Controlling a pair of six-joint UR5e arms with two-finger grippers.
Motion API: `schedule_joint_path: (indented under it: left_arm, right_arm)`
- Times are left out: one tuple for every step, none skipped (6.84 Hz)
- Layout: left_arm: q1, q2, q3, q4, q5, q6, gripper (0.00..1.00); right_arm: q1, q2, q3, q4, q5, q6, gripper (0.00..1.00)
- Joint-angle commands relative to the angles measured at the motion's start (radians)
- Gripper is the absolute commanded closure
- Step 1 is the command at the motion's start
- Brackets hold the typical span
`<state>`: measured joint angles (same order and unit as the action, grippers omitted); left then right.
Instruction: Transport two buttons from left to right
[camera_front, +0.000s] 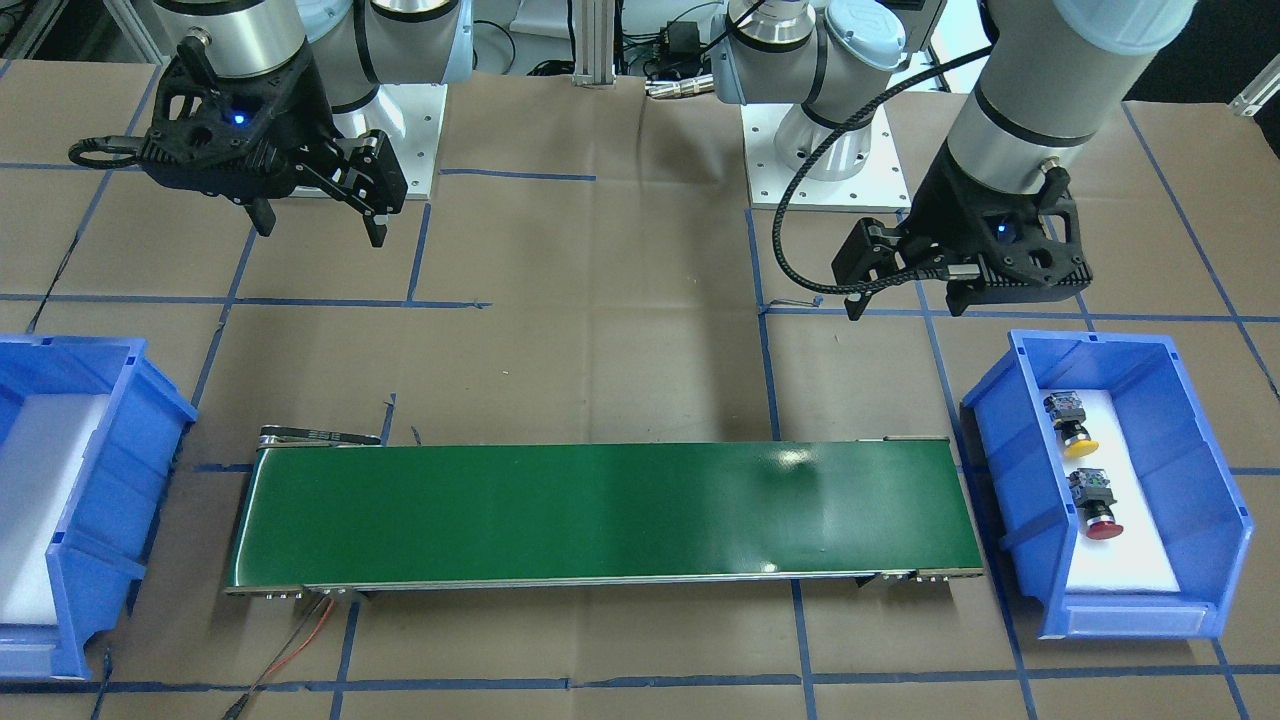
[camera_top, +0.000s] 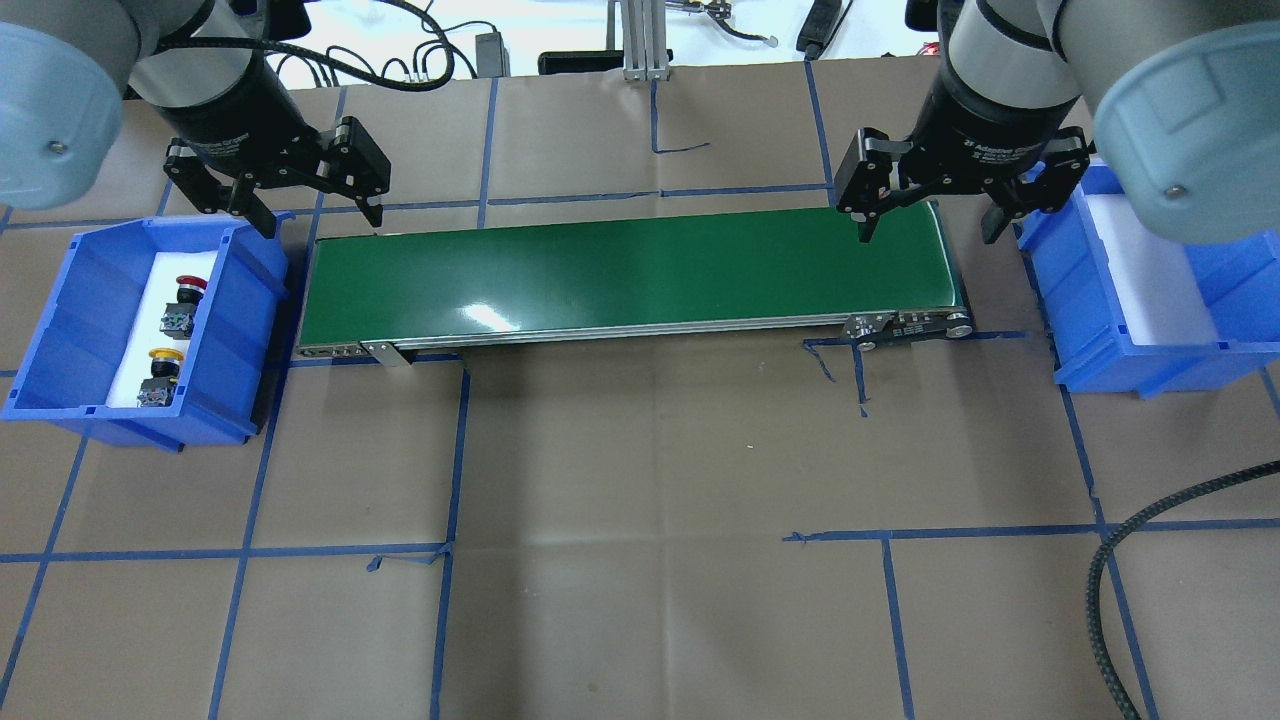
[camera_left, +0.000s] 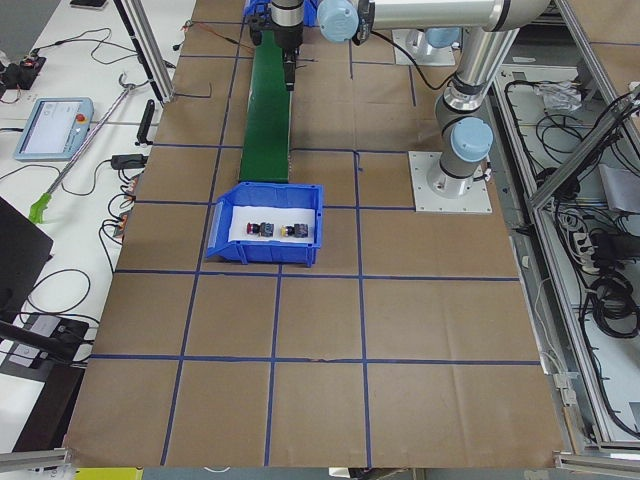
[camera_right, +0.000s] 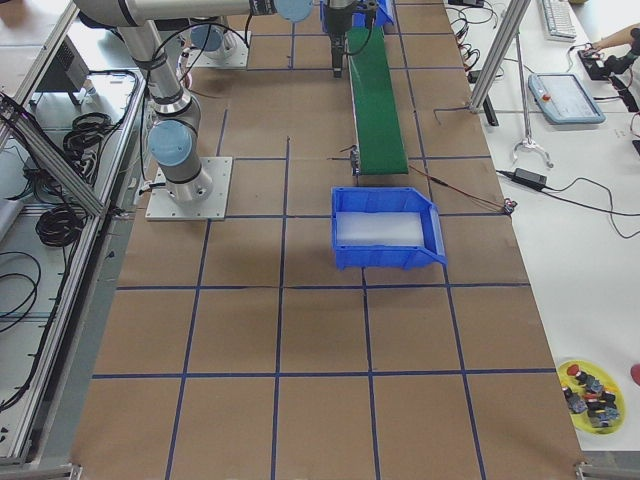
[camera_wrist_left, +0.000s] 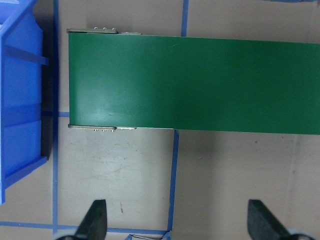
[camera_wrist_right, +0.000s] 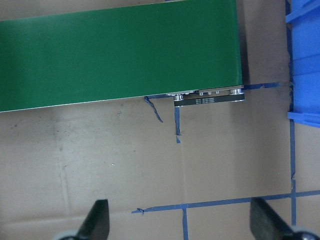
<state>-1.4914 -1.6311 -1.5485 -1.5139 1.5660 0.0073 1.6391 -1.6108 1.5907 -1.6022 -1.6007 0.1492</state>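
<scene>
Brown paper covers table (camera_top: 640, 620), blue tape lines (camera_top: 250, 552) cutting it into squares. Along one long side we see white bench (camera_left: 90, 90) strewn with black cables, grey-framed pendant screen (camera_left: 52, 128) among them. Aluminium posts (camera_left: 145, 50) rise at table's edge. Along other side we find cable bundles (camera_left: 600, 295) coiled behind metal rail. Yellow dish (camera_right: 592, 388) of small parts sits on bench corner. Light even, soft glare on paper

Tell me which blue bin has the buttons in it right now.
The left bin: the yellow button and red button lie inside it on a white pad. The right bin shows no buttons.
</scene>
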Motion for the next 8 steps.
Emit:
schedule_joint_path:
  left_arm:
    - [0.145,0.002,-0.015,0.007,0.003,0.151,0.00]
    - [0.255,0.000,-0.022,0.026,0.006,0.249,0.00]
    - [0.349,-0.006,-0.025,0.026,0.006,0.370,0.00]
    - [0.432,-0.007,-0.034,0.027,0.006,0.458,0.00]
    - [0.512,-0.012,-0.044,0.030,0.006,0.526,0.00]
    - [0.560,-0.015,-0.062,0.044,0.006,0.555,0.00]
    - [0.575,-0.015,-0.091,0.084,0.000,0.612,0.00]
    - [0.576,-0.015,-0.146,0.160,-0.004,0.628,0.00]
  right_arm:
    - [-0.001,0.000,0.003,0.001,-0.001,-0.003,0.00]
    - [-0.001,-0.001,0.008,0.001,-0.001,-0.003,0.00]
    - [-0.001,-0.003,0.006,0.001,-0.001,-0.003,0.00]
    - [0.001,-0.003,0.002,0.001,-0.001,-0.003,0.00]
    - [0.001,-0.003,-0.002,-0.001,-0.001,-0.003,0.00]
    - [0.001,-0.001,0.000,-0.001,0.001,0.000,0.00]
    - [0.001,0.000,0.000,-0.001,0.002,0.004,0.00]
    - [0.001,-0.001,0.000,-0.001,0.002,0.004,0.00]
